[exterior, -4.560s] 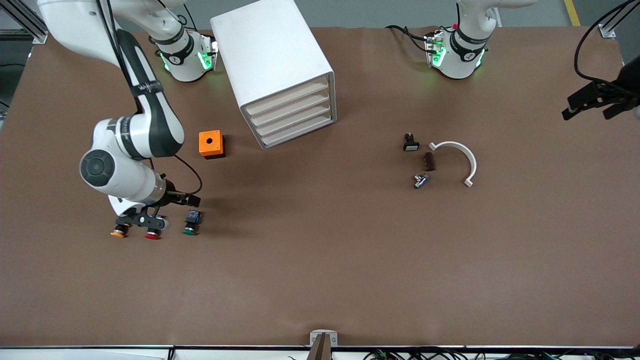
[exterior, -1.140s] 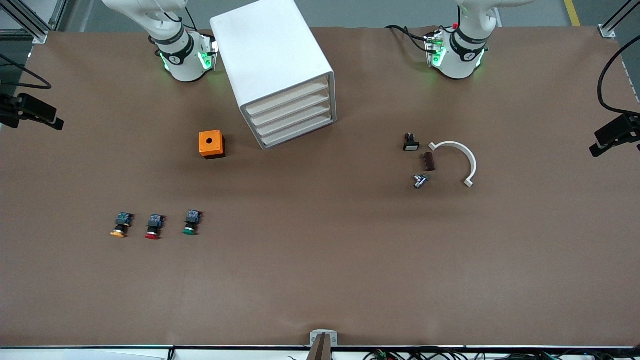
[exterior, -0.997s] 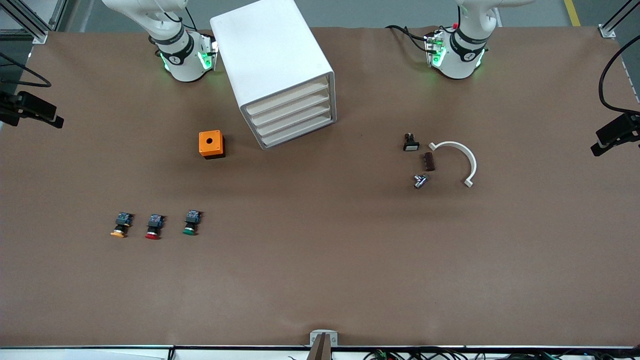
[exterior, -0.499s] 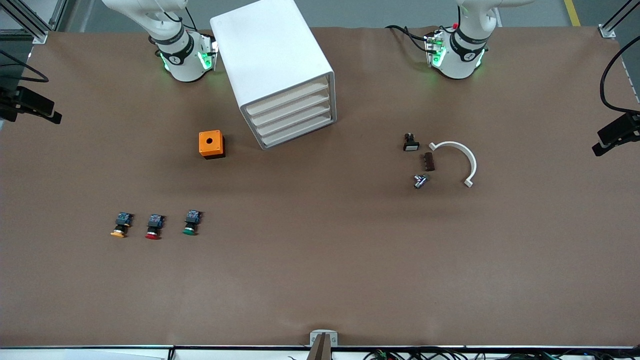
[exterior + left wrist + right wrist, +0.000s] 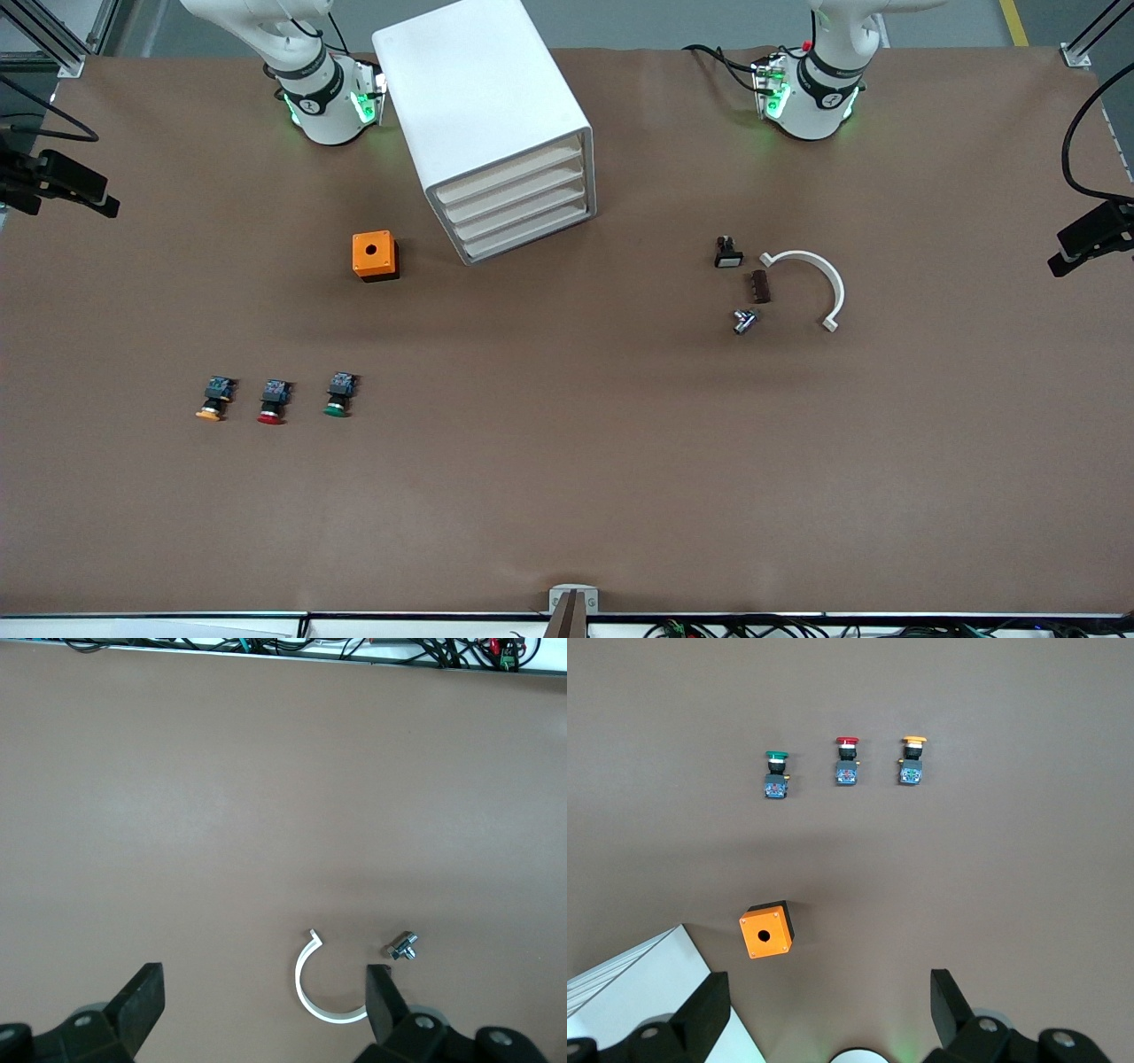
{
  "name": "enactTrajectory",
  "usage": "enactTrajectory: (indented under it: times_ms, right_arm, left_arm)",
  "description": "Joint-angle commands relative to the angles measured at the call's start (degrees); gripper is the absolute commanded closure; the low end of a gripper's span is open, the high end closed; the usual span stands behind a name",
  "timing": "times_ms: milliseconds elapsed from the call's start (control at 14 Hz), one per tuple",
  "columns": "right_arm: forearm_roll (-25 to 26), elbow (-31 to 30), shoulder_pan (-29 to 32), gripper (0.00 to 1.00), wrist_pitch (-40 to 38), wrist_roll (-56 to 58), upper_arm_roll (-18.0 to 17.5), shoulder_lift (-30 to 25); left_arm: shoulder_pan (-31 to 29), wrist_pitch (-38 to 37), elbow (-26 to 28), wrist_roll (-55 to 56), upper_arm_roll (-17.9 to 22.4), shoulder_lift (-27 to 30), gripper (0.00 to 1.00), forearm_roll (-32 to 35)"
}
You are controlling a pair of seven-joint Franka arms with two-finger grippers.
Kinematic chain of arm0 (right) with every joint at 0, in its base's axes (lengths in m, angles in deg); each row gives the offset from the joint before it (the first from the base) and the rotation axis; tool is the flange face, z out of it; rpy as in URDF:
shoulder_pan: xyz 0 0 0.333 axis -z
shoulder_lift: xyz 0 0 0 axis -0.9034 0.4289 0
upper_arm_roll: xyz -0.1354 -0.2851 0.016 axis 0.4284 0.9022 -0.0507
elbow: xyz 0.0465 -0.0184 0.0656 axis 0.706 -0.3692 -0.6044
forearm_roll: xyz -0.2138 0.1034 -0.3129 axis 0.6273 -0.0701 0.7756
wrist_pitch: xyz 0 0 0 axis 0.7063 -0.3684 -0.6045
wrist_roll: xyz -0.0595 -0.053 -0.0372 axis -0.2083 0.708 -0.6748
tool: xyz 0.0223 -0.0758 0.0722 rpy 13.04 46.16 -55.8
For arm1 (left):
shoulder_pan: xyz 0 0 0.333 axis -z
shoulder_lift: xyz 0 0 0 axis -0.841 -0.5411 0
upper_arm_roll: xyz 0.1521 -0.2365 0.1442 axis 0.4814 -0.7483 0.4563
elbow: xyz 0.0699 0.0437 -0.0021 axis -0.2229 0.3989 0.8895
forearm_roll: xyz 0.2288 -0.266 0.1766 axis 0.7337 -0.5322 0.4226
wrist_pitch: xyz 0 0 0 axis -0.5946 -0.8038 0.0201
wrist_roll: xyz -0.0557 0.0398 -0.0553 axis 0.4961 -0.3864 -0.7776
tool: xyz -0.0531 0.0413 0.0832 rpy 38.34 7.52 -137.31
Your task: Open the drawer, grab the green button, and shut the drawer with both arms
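The white cabinet (image 5: 483,106) stands between the two arm bases. All its cream drawer fronts sit flush, and the lowest drawer (image 5: 530,237) is shut. The green-capped button (image 5: 337,396) lies on the bare table, nearer the front camera than the cabinet, toward the right arm's end; the right wrist view also shows this button (image 5: 776,775). My right gripper (image 5: 828,992) hangs open and empty, high over the table between its own base and the orange box. My left gripper (image 5: 263,983) hangs open and empty, high over the white curved piece.
A red-capped button (image 5: 272,403) and an orange-capped button (image 5: 211,400) lie in a row beside the green one. An orange box (image 5: 375,255) sits near the cabinet. A white curved piece (image 5: 811,283) and three small parts (image 5: 746,321) lie toward the left arm's end.
The right arm has risen from the row of buttons to high over the table. Over the last second both grippers only drift slightly; nothing on the table moved.
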Motion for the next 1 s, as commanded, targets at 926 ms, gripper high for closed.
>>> enactTrajectory:
  times_ms: [926]
  right_arm:
    - [-0.1,-9.3,-1.1,0.00,4.7,-1.8,0.5,-7.6]
  left_arm:
    - [0.1,-1.0,-0.3,0.5,-0.1,0.3,0.00,-0.3]
